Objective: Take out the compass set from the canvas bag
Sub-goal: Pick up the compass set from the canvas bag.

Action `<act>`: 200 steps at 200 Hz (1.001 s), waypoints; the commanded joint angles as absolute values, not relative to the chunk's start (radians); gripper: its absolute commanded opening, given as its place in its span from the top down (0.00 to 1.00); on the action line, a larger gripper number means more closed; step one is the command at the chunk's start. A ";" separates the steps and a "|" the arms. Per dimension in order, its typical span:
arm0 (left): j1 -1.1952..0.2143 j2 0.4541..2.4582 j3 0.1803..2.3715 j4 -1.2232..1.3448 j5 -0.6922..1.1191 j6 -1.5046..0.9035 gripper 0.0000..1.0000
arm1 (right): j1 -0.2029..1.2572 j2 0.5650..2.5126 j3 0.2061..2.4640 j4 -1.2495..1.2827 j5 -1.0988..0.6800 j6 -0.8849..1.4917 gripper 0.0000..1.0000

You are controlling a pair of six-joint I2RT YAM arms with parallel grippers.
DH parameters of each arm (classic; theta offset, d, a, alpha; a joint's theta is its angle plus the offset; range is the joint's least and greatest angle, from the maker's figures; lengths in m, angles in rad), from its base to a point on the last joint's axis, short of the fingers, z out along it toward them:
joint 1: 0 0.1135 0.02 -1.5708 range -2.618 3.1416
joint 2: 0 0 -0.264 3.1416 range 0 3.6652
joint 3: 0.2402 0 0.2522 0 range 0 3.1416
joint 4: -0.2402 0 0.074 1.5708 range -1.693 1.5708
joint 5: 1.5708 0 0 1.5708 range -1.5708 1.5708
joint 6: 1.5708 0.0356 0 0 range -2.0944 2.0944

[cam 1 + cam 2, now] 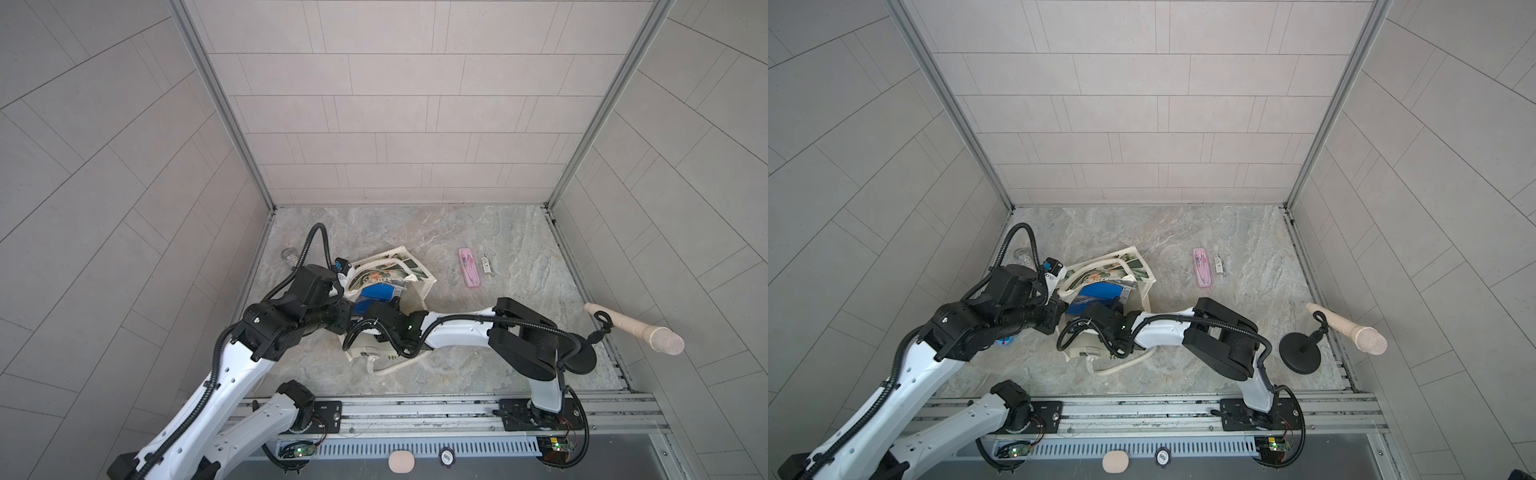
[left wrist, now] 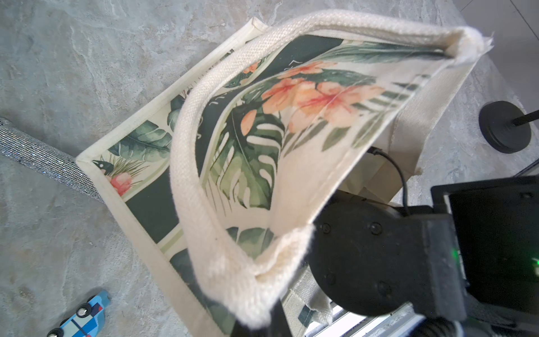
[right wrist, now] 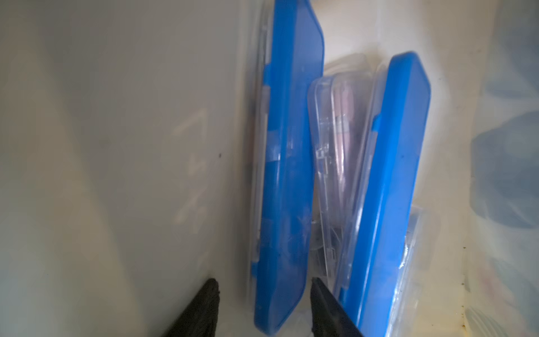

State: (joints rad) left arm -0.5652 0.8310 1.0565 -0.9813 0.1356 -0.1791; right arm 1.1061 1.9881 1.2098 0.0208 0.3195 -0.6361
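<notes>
The cream canvas bag [image 1: 405, 266] [image 1: 1125, 266] with its leaf-and-flower panel lies on its side, mouth towards the arms. My left gripper [image 2: 264, 319] is shut on the bag's looped handle [image 2: 204, 163] and holds the mouth up. My right gripper [image 3: 264, 294] is inside the bag, open, its fingers on either side of the near end of a blue compass set case [image 3: 291, 175] with a gap on each side. Behind it stand a second blue case [image 3: 390, 189] and a clear case [image 3: 338, 140] with pink parts. In both top views the right wrist [image 1: 390, 322] hides its fingers.
A pink case [image 1: 469, 268] and a small clear packet [image 1: 485, 266] lie on the marble table to the right. A microphone [image 1: 636, 328] on a black round stand [image 1: 1300, 355] sits by the right wall. A glitter cylinder [image 2: 43, 157] and a toy car [image 2: 81, 313] lie left of the bag.
</notes>
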 commanded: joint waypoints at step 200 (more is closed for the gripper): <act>-0.571 0.814 1.058 -0.932 0.255 -0.164 1.00 | 1.105 2.113 1.313 0.046 0.478 -0.684 0.38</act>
